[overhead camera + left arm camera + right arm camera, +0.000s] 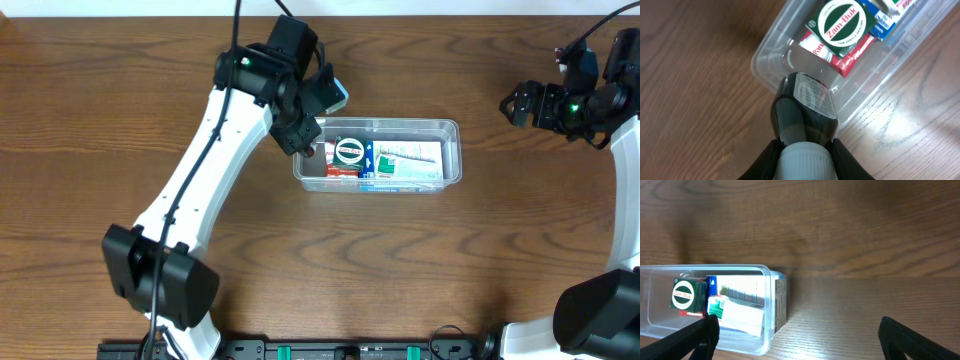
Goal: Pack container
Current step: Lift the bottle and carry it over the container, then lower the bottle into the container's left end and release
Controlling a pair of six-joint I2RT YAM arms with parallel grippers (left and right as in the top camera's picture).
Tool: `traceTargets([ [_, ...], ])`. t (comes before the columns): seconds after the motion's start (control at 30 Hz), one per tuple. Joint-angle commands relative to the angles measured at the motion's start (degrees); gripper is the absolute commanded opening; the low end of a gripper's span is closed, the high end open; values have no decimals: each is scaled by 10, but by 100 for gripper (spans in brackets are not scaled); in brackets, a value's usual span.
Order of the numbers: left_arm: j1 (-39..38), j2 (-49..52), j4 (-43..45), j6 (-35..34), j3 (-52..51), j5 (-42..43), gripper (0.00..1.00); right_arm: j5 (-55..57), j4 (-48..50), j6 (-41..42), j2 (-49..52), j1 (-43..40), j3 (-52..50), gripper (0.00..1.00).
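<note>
White cap (802,169), nearest the lens: pinched in my left tool (804,156), which is closed to the cap's width and carries a dark bottle (807,107) by its neck, label side up. The bottle's base points into the left end of the container (765,55), the clear tub lying near the middle of the desk (100,80). Whether the base already touches the tub floor cannot be told from these views. To the right of the bottle the tub holds a Zam-Buk box (842,22) lying on a red packet (850,57), with a blue box (880,20) beyond. The only bare floor is the strip between the red packet and the left end wall. My right tool (800,345) is spread wide and holds nothing, parked well to the right of the container (455,150) and apart from it. Step in hand, as I judge it: seating the bottle in that bare strip. To do it well I should keep the base inside the rim and off the end wall, since the light tub would likely slide on the desk if pushed. I should lower slowly until the base rests on the floor, and only then part the fingers. Because the bottle is round, it may roll or tip against the red packet once freed, so I should lay it along the end wall. The withdrawal should be straight back, so the cap is not dragged along.
</note>
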Motion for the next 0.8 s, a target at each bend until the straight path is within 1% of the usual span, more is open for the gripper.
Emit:
traceTargets([
  [0.0,-6,17,2,46,-2,14,13,-2,-1,3,-7,-2,7,99],
  [0.23,-19,57,3,78,-2,14,13,-2,-1,3,-7,-2,7,99],
  [0.77,-19,135,22,78,-2,12,13,-2,0,3,-7,-2,7,99],
])
